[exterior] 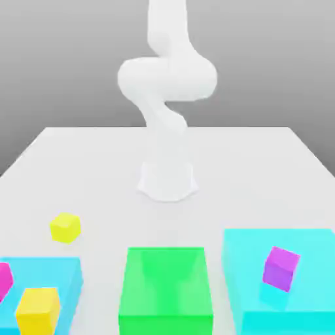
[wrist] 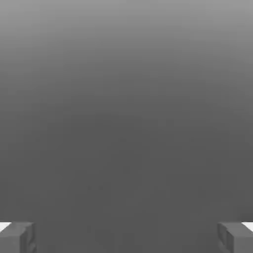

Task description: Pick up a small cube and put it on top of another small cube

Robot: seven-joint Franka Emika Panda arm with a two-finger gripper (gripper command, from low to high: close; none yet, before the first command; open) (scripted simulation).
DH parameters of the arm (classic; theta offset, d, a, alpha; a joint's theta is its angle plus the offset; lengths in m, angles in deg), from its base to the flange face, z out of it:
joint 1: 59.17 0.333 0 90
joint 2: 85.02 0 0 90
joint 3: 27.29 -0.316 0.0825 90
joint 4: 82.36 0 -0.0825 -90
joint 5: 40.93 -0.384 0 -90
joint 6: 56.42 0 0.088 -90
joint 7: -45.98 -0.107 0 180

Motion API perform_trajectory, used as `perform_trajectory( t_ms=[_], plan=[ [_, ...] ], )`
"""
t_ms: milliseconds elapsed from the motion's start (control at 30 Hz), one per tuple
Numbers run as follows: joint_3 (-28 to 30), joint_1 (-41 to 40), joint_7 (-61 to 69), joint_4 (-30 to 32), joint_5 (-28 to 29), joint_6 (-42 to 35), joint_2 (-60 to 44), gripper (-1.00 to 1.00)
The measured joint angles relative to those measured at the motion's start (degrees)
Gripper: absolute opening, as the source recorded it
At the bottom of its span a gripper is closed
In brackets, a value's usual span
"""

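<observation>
In the hand view the hand [wrist: 126,237] has its two fingertips [wrist: 17,237] spread wide at opposite edges with nothing between them, facing plain grey background, so it looks raised well clear of the surface [exterior: 262,176]. The small cube [exterior: 65,228] sits alone on the surface at the exterior view's left, nearer the camera than the arm's base [exterior: 167,180]. Judging by this, the hand must first travel down and toward that near-left spot; being a cube, it offers no long axis to favour.

The small cube [exterior: 65,228], lemon-yellow, sits slightly turned on the white table [exterior: 98,176].
</observation>
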Motion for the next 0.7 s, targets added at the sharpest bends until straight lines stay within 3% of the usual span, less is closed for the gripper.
perform_trajectory(
  t_ms=[367,700],
  plan=[
    [2.3,-20.6,-29.8,16.8,1.9,15.6,-20.1,0.0],
    [7.9,-35.1,-54.3,31.4,1.7,29.3,-37.7,0.0]
  ],
)
